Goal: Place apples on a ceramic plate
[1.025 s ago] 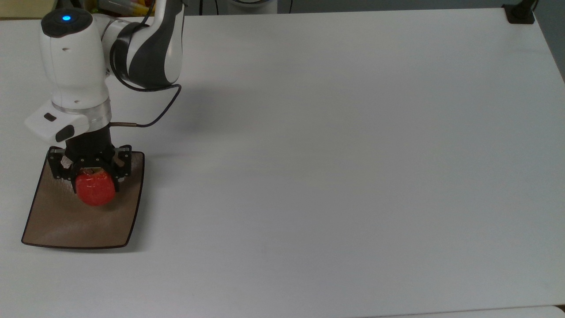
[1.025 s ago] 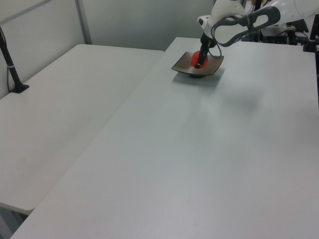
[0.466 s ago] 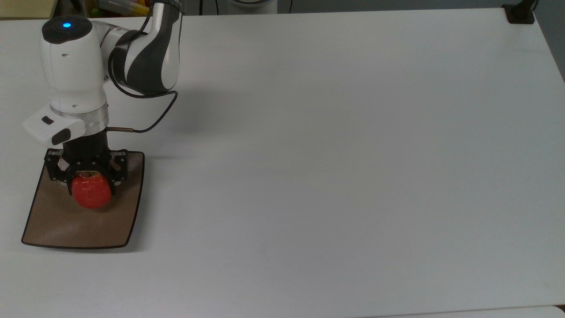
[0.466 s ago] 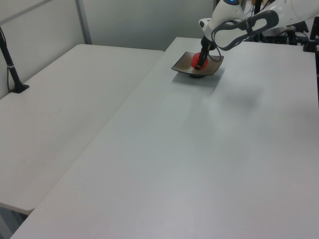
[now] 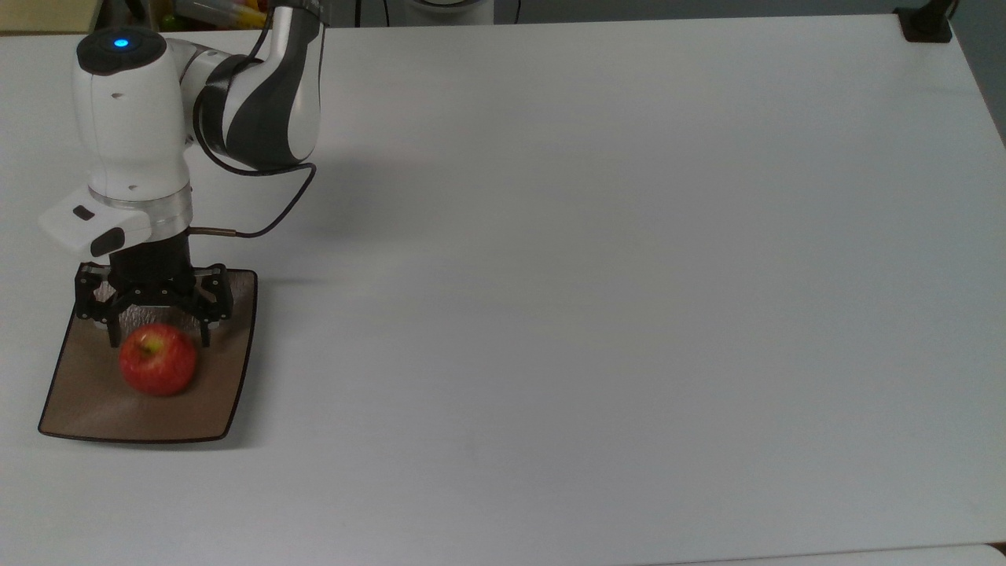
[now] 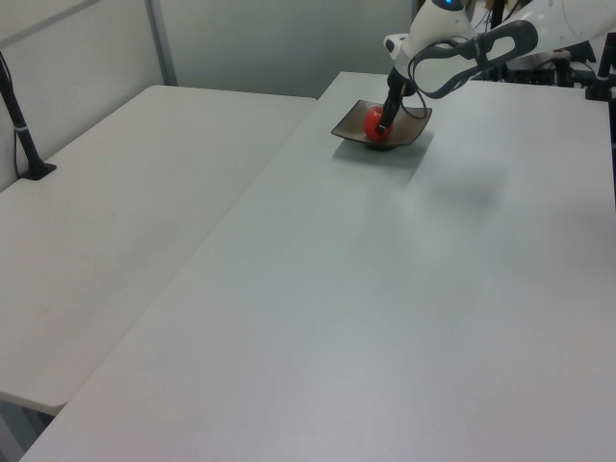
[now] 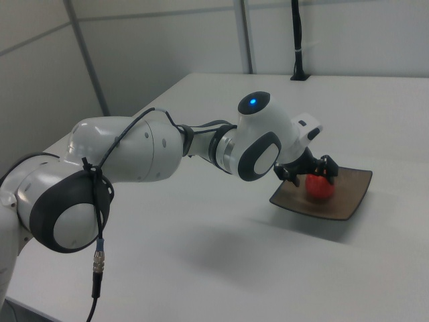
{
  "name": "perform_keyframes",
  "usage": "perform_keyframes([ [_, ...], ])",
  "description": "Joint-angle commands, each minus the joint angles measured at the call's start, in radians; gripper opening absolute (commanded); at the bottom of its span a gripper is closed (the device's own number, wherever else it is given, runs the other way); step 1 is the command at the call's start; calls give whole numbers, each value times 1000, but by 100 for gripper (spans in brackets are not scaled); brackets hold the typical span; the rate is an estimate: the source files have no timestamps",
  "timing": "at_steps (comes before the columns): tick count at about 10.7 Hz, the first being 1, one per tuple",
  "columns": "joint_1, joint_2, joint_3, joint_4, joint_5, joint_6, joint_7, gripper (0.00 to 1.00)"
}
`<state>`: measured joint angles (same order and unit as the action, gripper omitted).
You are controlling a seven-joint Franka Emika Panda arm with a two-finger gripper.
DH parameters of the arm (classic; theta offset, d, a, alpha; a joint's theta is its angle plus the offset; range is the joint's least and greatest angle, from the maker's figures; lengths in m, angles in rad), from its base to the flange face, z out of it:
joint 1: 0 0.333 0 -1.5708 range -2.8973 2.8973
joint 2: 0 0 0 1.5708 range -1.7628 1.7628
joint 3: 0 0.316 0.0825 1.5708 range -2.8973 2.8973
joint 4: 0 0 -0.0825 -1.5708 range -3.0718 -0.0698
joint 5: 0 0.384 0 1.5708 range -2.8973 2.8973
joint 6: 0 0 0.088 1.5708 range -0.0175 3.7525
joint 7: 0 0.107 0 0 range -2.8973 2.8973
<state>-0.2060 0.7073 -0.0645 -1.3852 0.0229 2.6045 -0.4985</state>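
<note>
The gripper [image 5: 157, 339] stands with fingers apart; the apple [image 5: 158, 359] sits just below on the plate [image 5: 224, 393].

The arm [image 5: 259, 94] reached to the top view's left, its white wrist [image 5: 130, 126] pointing down at a slant with a blue light lit on top. The gripper [image 5: 156, 339] hung low, fingers [image 5: 206, 330] spread apart and holding nothing. In the right view the gripper [image 7: 310, 176] pointed down below the bent wrist.
</note>
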Motion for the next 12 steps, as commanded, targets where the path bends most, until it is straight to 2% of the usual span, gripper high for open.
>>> perform_keyframes([
  [1,13,-87,-6,-66,-8,8,12,100],
  [4,17,-254,-3,-162,-4,-38,61,100],
  [7,51,-435,-3,-157,2,-344,177,100],
  [9,57,-572,6,-152,12,-604,263,100],
  [10,89,-625,9,-153,12,-712,335,100],
  [11,112,-658,9,-152,18,-801,409,100],
  [12,137,-684,14,-152,53,-863,478,100],
])
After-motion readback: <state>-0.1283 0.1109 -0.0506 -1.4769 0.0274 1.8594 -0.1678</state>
